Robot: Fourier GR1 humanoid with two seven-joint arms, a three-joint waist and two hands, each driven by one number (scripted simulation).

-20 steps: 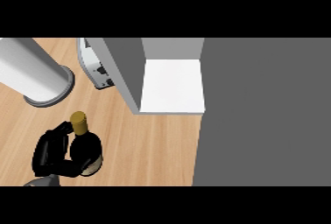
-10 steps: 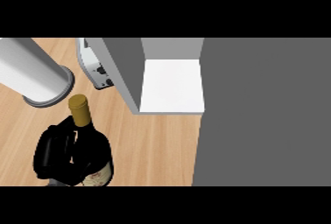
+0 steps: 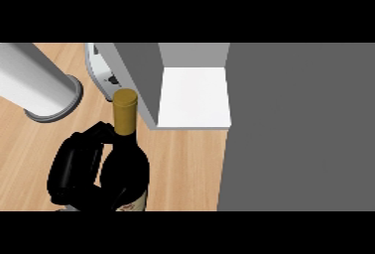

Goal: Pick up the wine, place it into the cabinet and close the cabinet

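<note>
- Gripping the wine (image 3: 129, 149) at the near edge, the left hand (image 3: 77, 171) sits on the side of the bottle away from the cabinet (image 3: 194, 96). Its black fingers (image 3: 95, 136) are curled round the dark body and closed on it, but the gold-capped neck, much of the body and part of the label show clear.
- The right hand shows nowhere.
- The bottle is just in front of the cabinet's open mouth, a little to the left. From above I cannot tell whether its base is on the wooden counter (image 3: 183, 163) or lifted off it.
- By my reckoning the pick-up is secured and the carry to the cabinet is the step in hand; placing and closing are not yet done.
- The next move calls for bringing the bottle across to the opening and onto the white shelf floor, with the neck clearing the cabinet's grey side wall.
- On the right, the door (image 3: 101, 69) stands swung open and will need pushing shut afterwards.
- On the left, well apart from the cabinet, is a pale grey cylinder (image 3: 40, 84).
</note>
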